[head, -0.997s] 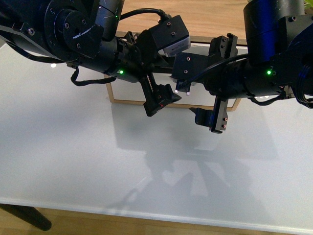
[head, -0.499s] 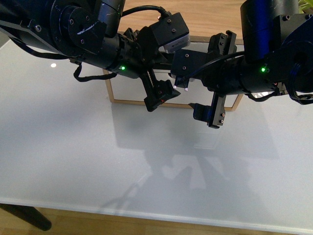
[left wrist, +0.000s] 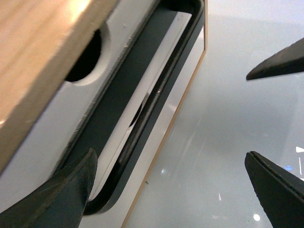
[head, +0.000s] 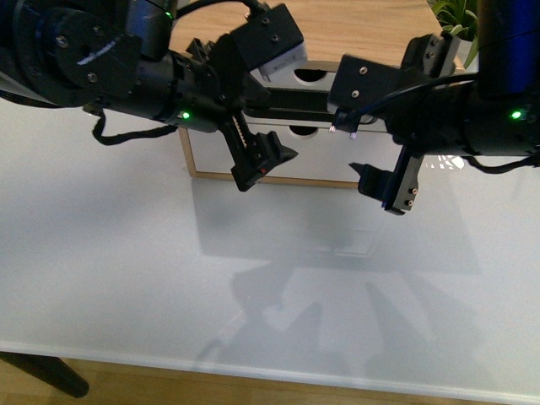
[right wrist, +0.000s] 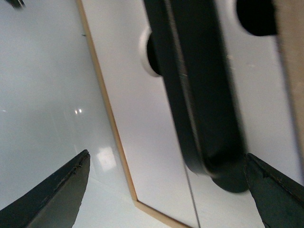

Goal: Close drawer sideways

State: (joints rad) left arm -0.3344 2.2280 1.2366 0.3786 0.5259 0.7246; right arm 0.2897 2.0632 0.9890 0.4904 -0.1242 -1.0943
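A small wooden cabinet (head: 192,152) stands at the back of the white table. Its white drawer front (head: 287,74) has a half-round notch in the top edge, and a wide black bar handle (head: 297,101) runs across below it. A second notched white front (head: 337,156) lies beneath. My left gripper (head: 266,164) is open, in front of the cabinet's left part. My right gripper (head: 386,192) is open, in front of its right part. In the left wrist view the open gripper (left wrist: 169,159) has one finger by the handle (left wrist: 142,109). In the right wrist view the open gripper (right wrist: 166,156) has one finger just past the handle's end (right wrist: 199,95).
The white table (head: 126,278) stretches toward me to its front edge. A wooden floor and a dark table leg (head: 51,375) show below it. A green plant (head: 451,17) stands at the back right. Both arms hang over the cabinet and hide much of it.
Both grippers have drawn apart, the left to the left and the right to the right and up. The cabinet's fronts and handle now show between them.
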